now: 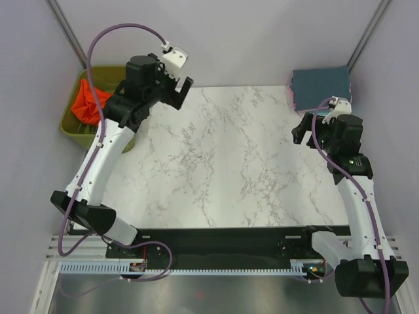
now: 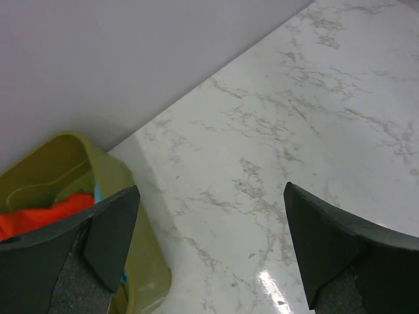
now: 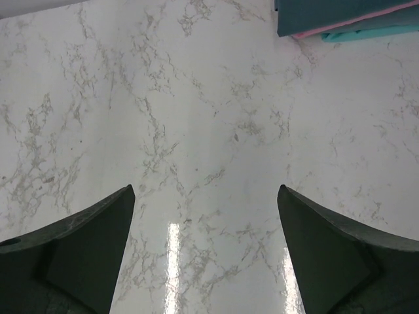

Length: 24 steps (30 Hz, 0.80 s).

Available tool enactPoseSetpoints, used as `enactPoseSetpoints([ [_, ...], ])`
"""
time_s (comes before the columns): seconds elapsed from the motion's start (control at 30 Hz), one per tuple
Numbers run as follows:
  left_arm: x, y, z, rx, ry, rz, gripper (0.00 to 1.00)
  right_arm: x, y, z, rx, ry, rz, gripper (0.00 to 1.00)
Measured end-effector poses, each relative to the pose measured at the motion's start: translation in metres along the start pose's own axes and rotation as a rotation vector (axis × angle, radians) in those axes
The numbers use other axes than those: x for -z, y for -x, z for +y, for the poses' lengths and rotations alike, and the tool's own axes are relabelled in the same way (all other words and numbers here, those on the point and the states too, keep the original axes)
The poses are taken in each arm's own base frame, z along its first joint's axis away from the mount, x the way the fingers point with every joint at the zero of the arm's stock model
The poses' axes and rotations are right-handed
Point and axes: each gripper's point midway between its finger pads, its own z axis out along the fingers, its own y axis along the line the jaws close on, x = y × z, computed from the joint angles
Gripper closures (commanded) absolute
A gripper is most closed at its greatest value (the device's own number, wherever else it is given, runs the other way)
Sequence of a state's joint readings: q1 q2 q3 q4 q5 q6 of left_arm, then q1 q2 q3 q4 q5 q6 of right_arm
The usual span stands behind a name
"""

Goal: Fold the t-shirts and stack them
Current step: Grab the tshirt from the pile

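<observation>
A bright orange-red t-shirt lies crumpled in the olive-green basket at the table's left edge; it also shows in the left wrist view. A folded stack sits at the far right corner: a dark slate-blue t-shirt on top, with pink and teal edges under it; the stack also shows in the right wrist view. My left gripper is open and empty above the table's far left corner, beside the basket. My right gripper is open and empty, just in front of the stack.
The white marble table spans the middle. Grey walls with metal posts close off the back and sides. The basket stands on the table's far left corner.
</observation>
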State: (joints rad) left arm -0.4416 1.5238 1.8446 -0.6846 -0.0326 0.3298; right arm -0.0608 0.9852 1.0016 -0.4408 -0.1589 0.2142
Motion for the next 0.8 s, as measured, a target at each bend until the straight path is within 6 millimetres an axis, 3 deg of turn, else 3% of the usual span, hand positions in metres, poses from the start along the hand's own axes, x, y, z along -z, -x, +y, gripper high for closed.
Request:
enactPoseSetpoints([
  [0.17, 0.005, -0.014, 0.079, 0.032, 0.214, 0.029, 0.01, -0.006, -0.011, 0.001, 0.102, 0.044, 0.045, 0.02],
  [0.3, 0.003, -0.042, 0.143, 0.093, 0.349, 0.058, 0.01, -0.020, -0.016, 0.003, 0.200, 0.094, 0.162, 0.02],
  [0.43, -0.014, -0.075, 0.187, 0.161, 0.418, 0.091, 0.03, -0.037, -0.014, 0.001, 0.269, 0.121, 0.234, 0.02],
  [0.6, -0.062, -0.146, 0.238, 0.244, 0.477, 0.204, 0.16, -0.067, -0.038, -0.023, 0.292, 0.055, 0.384, 0.02],
  [0.67, -0.079, -0.180, 0.247, 0.291, 0.471, 0.252, 0.19, -0.075, -0.050, -0.031, 0.308, 0.040, 0.453, 0.02],
  [0.8, -0.097, -0.241, 0.273, 0.381, 0.477, 0.324, 0.19, -0.084, -0.062, -0.050, 0.366, -0.005, 0.569, 0.02],
])
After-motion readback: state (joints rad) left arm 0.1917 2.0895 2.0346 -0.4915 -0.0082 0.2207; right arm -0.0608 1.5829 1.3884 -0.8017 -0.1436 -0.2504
